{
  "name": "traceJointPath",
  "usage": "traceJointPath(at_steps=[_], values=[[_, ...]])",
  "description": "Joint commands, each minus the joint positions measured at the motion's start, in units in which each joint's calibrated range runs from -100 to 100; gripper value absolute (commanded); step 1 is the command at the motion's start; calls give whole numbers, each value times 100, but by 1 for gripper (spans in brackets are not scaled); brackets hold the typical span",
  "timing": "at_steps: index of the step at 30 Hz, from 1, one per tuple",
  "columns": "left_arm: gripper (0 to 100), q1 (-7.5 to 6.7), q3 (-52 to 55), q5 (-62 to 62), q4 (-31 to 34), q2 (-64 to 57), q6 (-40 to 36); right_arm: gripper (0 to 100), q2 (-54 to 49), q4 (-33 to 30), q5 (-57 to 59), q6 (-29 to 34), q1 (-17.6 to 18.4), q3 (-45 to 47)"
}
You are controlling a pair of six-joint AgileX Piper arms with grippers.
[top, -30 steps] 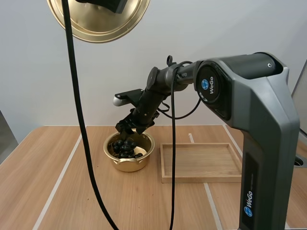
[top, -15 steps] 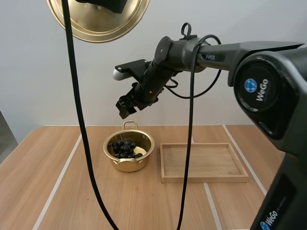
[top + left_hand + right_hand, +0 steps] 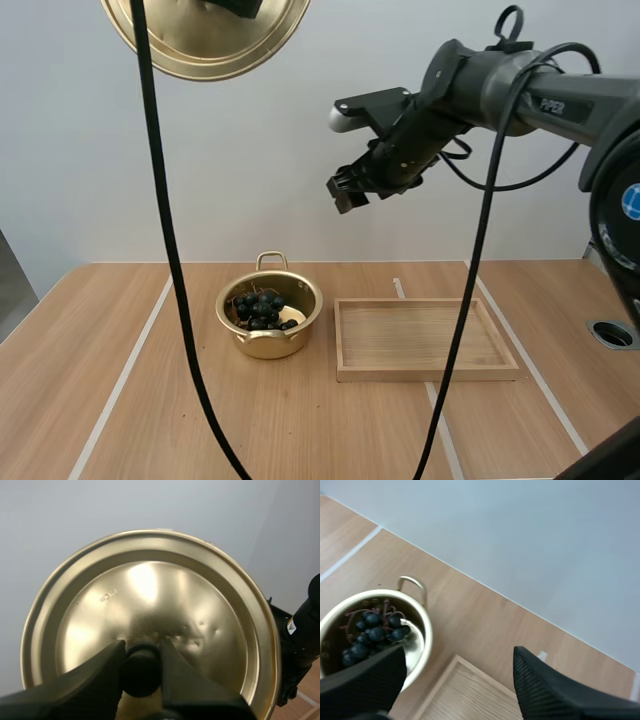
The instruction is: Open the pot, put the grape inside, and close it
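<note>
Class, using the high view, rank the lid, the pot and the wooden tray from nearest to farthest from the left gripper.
1. lid: pinched in the left gripper, high up at the left.
2. pot: on the table below, left of centre.
3. wooden tray: on the table to the pot's right, farthest across.

Free air above open pot [image 3: 266,346]

Shiny metal pot [image 3: 268,345], matt wooden tray [image 3: 420,338]

Table [image 3: 100,345]: pot [image 3: 266,346] beside wooden tray [image 3: 420,336], small gap between.
</note>
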Motion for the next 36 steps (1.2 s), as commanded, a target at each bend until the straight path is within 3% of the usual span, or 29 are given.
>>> traceJointPath(at_steps=[1,11,22,23,26,29,30,31,36], values=[[0,6,-46,-178,-169,58,-60,100,-340,-103,-44,-114,-295,163],[0,6,-46,292,-198,818,-60,100,-1224,-205,-155,-230,-1007,353],[0,6,166,628,-226,1883,-60,97,-1860,-203,199,24,-1063,353],[0,6,273,628,-235,1984,-60,92,-1894,-203,255,51,-1063,353],[0,6,665,483,-239,2248,-60,63,-1936,-203,377,174,-1063,353],[0,6,1093,151,-239,2500,-60,26,-1936,-160,436,252,-1063,353],[0,6,1236,12,-239,2612,-60,6,-1936,-102,456,252,-1063,353],[0,6,1309,-65,-239,2660,-51,0,-1936,-41,476,252,-1063,353],[0,-10,1780,-574,-264,3068,-18,0,-1936,323,579,242,-1063,353]])
